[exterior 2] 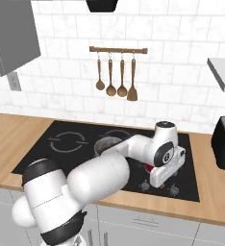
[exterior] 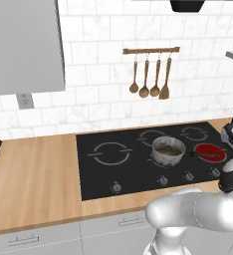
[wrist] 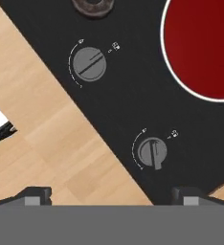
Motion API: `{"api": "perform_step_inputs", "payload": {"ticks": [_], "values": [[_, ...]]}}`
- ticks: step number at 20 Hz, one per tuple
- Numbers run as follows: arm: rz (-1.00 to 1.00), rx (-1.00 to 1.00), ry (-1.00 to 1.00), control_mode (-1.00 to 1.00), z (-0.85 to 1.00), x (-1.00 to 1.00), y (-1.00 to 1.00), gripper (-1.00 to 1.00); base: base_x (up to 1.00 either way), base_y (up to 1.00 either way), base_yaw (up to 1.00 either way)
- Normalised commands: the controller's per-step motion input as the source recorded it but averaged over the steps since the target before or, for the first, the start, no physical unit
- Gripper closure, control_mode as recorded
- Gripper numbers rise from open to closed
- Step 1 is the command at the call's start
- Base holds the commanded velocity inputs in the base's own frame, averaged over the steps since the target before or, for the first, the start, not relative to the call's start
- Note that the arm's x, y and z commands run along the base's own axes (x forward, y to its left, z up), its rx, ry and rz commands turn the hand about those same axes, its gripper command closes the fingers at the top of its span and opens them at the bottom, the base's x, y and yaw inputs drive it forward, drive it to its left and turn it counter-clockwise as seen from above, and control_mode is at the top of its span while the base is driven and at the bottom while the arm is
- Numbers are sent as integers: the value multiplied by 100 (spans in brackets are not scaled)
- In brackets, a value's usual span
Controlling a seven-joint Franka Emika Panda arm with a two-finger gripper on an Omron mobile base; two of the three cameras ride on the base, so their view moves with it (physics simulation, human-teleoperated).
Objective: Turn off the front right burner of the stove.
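I hold my gripper (wrist: 111,194) above the front edge of the stove (wrist: 133,95), looking straight down on it. The two fingertips (wrist: 35,194) stand wide apart and there is nothing between them, so the gripper is open and empty. The front right burner (exterior: 209,152) is at the right side of the black glass, just beside the small pot (exterior: 168,150), and its disc glows red, so I judge it is not yet turned off. In the hand view the nearer knob (wrist: 152,152) lies a little ahead of my fingers and nearer to the right one. Its pointer bar runs almost straight toward me. A second knob (wrist: 89,64) sits farther away, its bar diagonal. I think the nearer knob belongs to this burner, so the gripper must go forward and down over it, the fingers on both sides of the bar.
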Motion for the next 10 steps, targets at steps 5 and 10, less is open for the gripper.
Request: {"api": "perform_step_inputs", "payload": {"ticks": [5,10], "values": [[0,15,-1,-100,-20,0,-15,-100,0,0,0],[1,18,-11,-100,-20,0,-27,-100,0,0,0]]}}
